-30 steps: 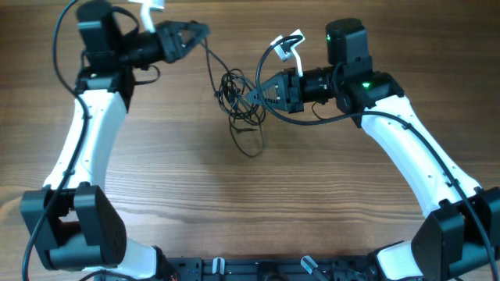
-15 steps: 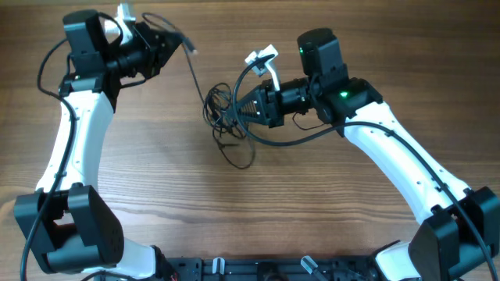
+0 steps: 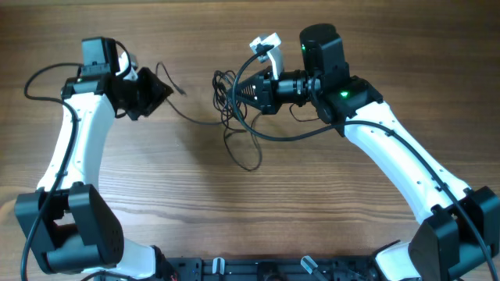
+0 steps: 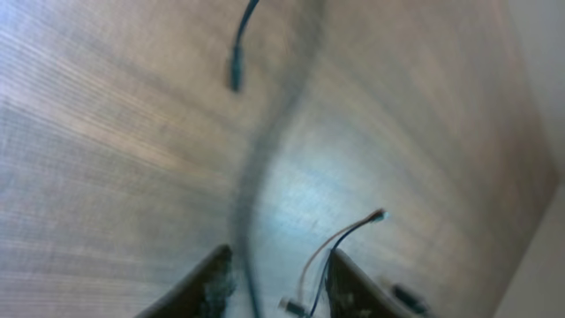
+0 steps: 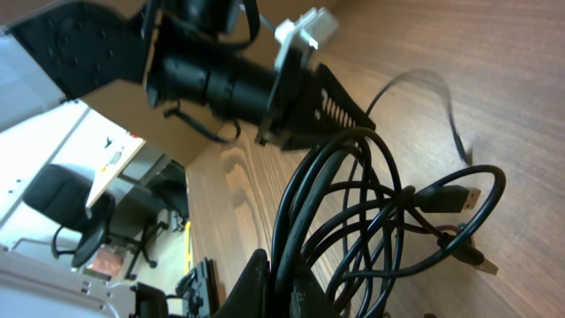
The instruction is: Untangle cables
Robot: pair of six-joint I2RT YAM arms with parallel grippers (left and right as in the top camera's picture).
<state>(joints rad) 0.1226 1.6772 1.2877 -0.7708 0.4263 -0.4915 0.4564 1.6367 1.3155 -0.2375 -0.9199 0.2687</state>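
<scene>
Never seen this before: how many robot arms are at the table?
2: the left arm reaches in from the left side, the right arm from the right, holding the cable tangle. None seems hidden.

1. Front-centre table [image 3: 312, 211] between arms: bare, open passage.
2. Centre-back: bunched cables [image 3: 232, 105] at right gripper [image 3: 239, 88] block the way.
3. One loose strand crosses the gap from bunch toward left gripper [image 3: 162, 92].

White, rounded links [image 3: 74, 148] between bulky black joints [image 3: 86, 230]. Thin black wires [image 3: 43, 74] looping off both arms [image 3: 406, 156]. Green lights [image 3: 341, 95] on the right one's black housing [image 3: 322, 47]; white camera mount just beside it.
</scene>
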